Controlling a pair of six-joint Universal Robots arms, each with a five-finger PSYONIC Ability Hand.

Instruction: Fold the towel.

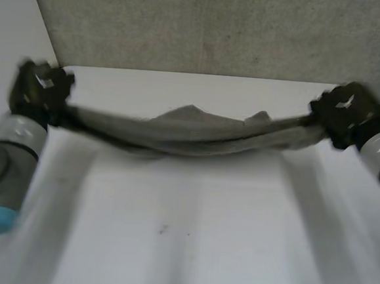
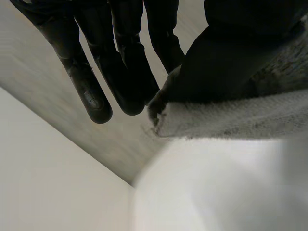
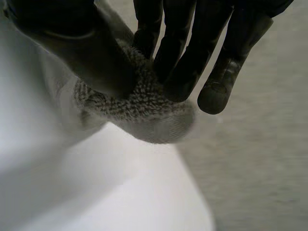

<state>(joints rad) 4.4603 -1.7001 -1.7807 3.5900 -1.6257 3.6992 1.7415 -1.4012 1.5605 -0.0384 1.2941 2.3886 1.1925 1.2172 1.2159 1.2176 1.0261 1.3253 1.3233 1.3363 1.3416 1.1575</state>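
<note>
Towel (image 1: 190,134) across the upper middle above the surface (image 1: 183,233), ends in the pinch of left hand (image 1: 43,88) and right hand (image 1: 347,115).

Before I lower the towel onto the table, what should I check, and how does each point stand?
1. Left hand grip: ok, thumb and fingers pinch one end of the towel.
2. Right hand grip: ok, it pinches the other end.
3. Towel spread flat: not ok, it hangs bunched in a sagging band between the hands.
4. Towel's middle off the table: cannot tell.
5. Hands level: ok, roughly even in the head view.
</note>
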